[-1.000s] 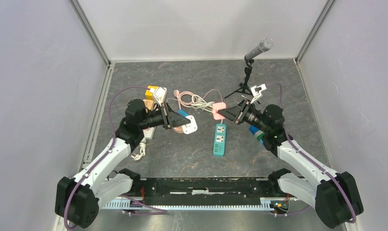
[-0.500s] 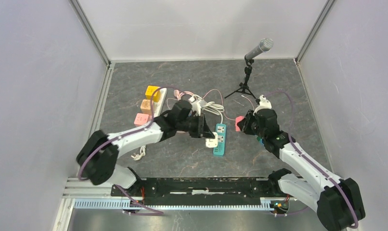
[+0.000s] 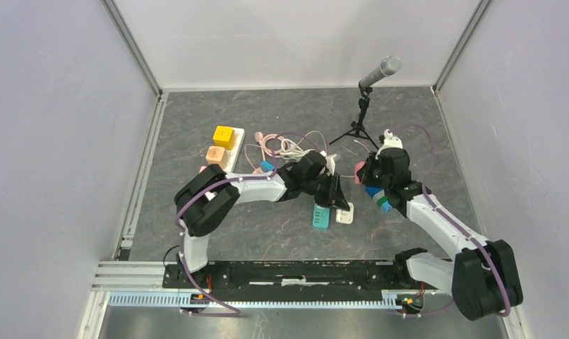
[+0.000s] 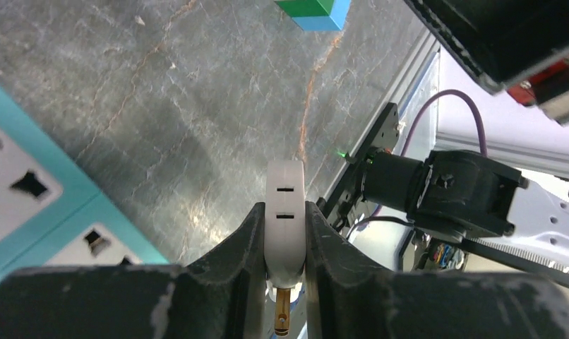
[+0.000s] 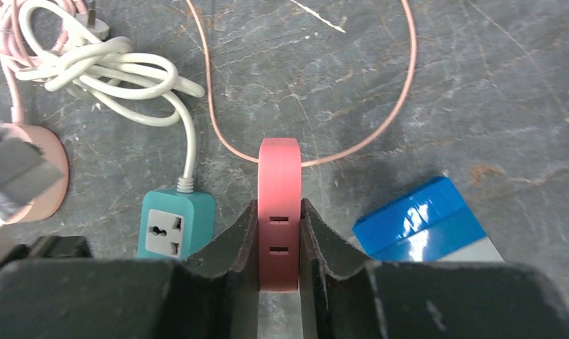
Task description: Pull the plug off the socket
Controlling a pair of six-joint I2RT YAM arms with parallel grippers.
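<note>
The teal socket strip (image 3: 320, 217) lies mid-table, its far end under my left arm; nothing is plugged into it. My left gripper (image 3: 338, 207) is shut on a white plug (image 3: 345, 215) just right of the strip. In the left wrist view the white plug (image 4: 285, 180) sits between the fingers, a brass pin showing below, and the strip (image 4: 34, 205) is at the left. My right gripper (image 3: 361, 174) is shut on a pink plug (image 3: 358, 171). In the right wrist view the pink plug (image 5: 279, 159) trails a thin pink cord, and the strip's end (image 5: 176, 229) lies beside it.
A microphone on a tripod (image 3: 363, 99) stands at the back right. A white strip with yellow and orange cubes (image 3: 224, 138) lies at the left. Coiled white and pink cables (image 3: 285, 147) lie behind the teal strip. A blue and green block (image 3: 378, 199) sits under my right wrist.
My left arm has swung far right across the teal strip, carrying the white plug to its right side. My right gripper has carried the pink plug right, away from the strip.
</note>
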